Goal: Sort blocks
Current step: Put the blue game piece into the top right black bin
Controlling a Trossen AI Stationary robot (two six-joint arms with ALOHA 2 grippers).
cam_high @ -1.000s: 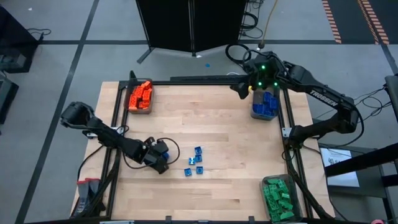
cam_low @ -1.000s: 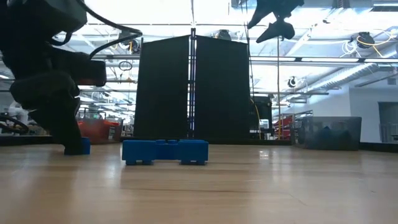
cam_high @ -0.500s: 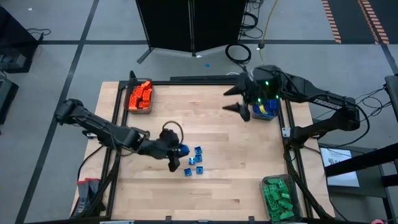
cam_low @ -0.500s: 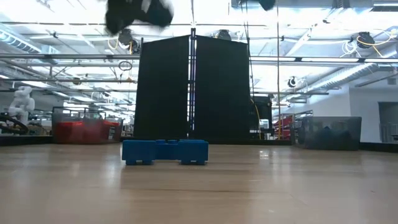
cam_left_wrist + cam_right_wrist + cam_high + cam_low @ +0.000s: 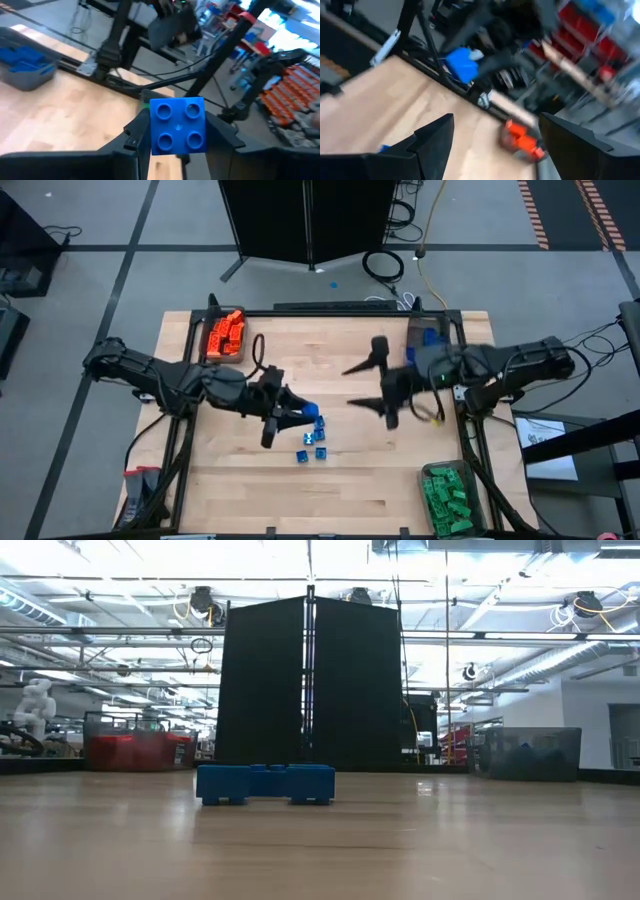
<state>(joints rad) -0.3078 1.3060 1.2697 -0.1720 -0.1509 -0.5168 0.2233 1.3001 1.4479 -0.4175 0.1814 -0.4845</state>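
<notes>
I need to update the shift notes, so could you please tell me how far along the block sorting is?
Mostly done: the orange bricks, green bricks and many blue ones sit in grey bins. In hand: the left hand grips a blue square four-stud brick; the right hand is open and empty. Left: five small blue bricks on the wooden table.

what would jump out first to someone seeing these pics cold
Probably the two dark arms meeting over the middle of the table: the left gripper holds a blue block, while the right gripper hangs open and empty opposite it. Next, the colour-sorted bins: orange blocks at the far left corner, green blocks at the near right.
</notes>
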